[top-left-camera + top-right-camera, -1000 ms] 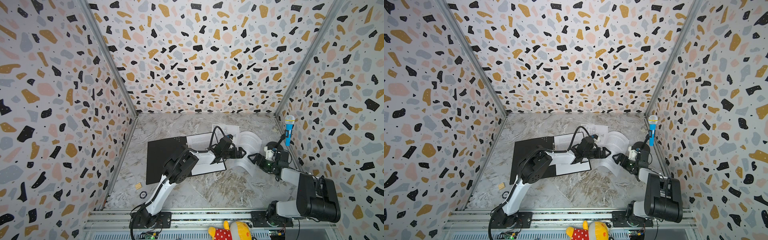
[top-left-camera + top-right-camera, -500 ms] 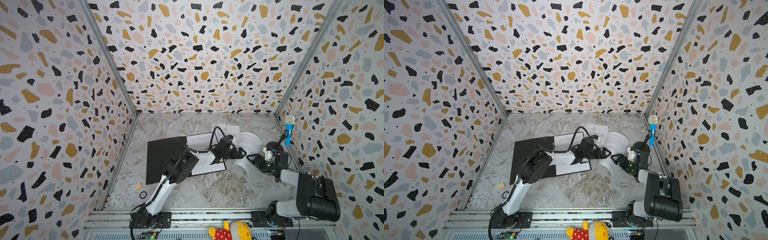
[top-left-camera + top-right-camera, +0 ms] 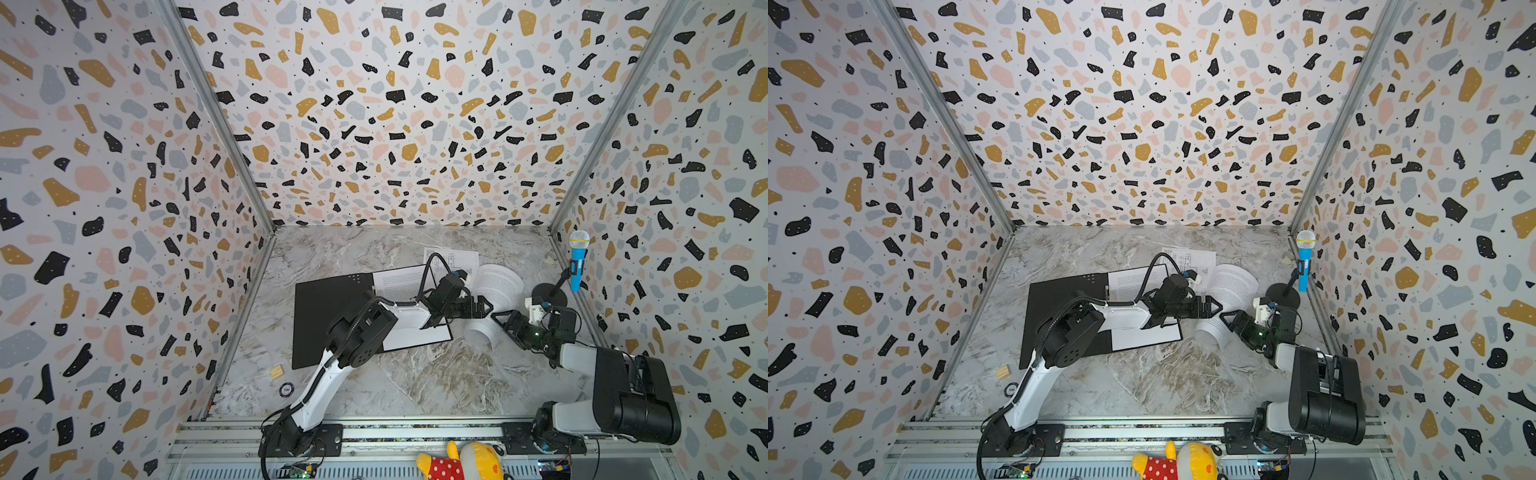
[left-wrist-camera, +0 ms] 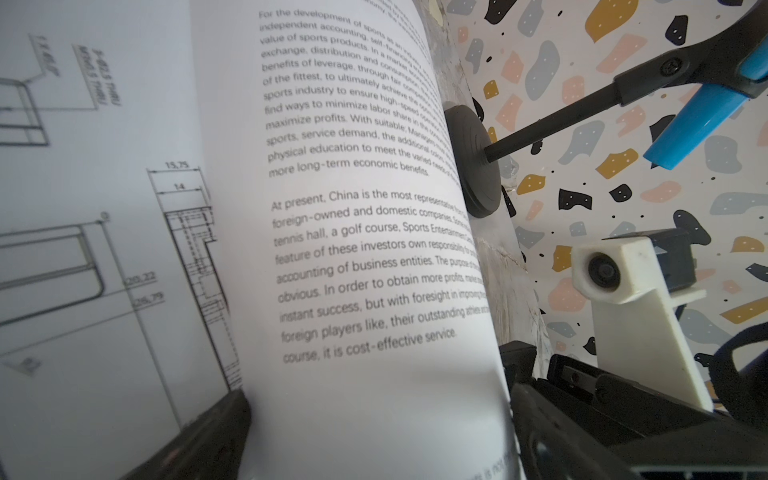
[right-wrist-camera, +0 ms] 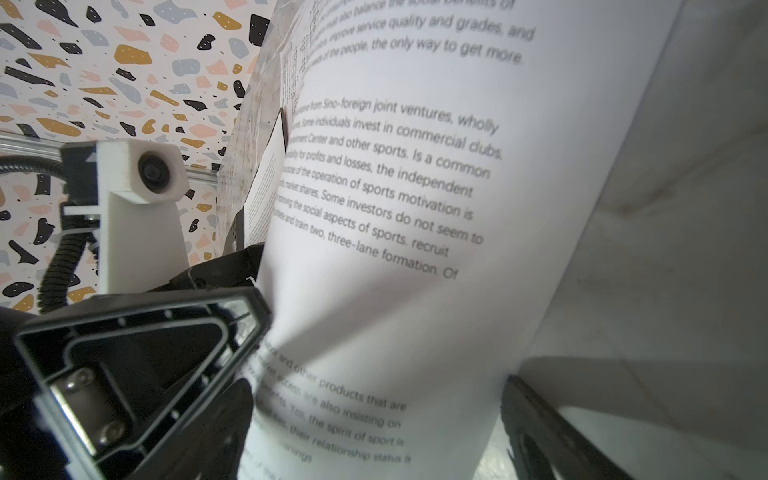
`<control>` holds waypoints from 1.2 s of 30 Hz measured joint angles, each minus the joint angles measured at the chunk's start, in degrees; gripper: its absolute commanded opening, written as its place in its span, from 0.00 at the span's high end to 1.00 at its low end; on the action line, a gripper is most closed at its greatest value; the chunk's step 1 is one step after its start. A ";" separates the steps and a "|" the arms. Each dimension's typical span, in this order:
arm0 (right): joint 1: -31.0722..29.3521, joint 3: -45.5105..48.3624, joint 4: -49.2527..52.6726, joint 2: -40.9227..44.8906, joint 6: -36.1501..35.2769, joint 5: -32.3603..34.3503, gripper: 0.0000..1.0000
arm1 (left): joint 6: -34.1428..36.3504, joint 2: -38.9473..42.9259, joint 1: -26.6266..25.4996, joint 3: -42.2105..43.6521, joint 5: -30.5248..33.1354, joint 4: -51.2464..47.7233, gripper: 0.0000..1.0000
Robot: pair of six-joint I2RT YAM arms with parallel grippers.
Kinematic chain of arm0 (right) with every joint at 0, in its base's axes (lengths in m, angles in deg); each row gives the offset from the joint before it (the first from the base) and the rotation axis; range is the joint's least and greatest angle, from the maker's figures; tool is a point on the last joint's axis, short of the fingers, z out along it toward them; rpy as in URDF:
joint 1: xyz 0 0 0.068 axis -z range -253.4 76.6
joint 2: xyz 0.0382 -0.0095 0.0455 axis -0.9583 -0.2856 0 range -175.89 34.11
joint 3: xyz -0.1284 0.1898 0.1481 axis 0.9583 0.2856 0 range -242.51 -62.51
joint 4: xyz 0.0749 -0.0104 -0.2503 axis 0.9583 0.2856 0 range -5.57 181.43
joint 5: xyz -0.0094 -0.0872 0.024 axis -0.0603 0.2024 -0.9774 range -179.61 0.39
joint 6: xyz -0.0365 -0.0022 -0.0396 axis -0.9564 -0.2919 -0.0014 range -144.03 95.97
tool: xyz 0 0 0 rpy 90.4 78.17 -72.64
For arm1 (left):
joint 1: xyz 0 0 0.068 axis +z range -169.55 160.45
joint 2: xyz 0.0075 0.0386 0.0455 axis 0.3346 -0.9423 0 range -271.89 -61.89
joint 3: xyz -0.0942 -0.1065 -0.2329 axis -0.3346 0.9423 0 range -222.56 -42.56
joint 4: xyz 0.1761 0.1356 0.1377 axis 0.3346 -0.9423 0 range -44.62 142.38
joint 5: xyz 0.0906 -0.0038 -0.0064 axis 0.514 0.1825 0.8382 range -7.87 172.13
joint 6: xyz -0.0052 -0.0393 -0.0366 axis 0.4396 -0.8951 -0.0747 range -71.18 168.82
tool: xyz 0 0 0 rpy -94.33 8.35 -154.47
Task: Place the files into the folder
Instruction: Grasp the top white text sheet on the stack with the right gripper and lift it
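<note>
Marble tabletop [image 3: 415, 386] inside terrazzo-print walls [image 3: 395, 124]: the folder [image 3: 324, 307] lies open at nine o'clock, black side up, a printed sheet [image 3: 399, 282] on its three-o'clock half. A drawing sheet [image 3: 457, 259] lies at one o'clock. At two o'clock, left gripper [image 3: 487, 306] and right gripper [image 3: 500, 319], both spread wide, flank a curled text sheet [image 3: 498, 286] without clamping it.

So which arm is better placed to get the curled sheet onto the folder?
Probably left. The left claw, open, straddles an edge of the curled sheet right beside the folder. The right claw, also open, sits on the sheet's far side from it.
</note>
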 measured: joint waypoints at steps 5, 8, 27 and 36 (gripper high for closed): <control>0.00 0.52 -0.26 0.48 0.17 -0.33 0.06 | 0.00 0.00 0.00 0.00 -0.04 0.02 0.01; 0.00 0.66 -0.28 0.46 0.42 -1.22 0.06 | -0.07 0.00 0.00 0.00 -0.13 -0.02 0.04; -0.72 1.86 -0.83 1.31 0.50 -3.39 0.06 | -0.02 0.00 -0.31 -0.04 -1.36 -1.03 0.14; -2.27 1.86 -0.70 0.46 -0.92 -3.37 0.11 | -0.11 0.00 -0.35 -0.04 -1.57 -0.96 0.17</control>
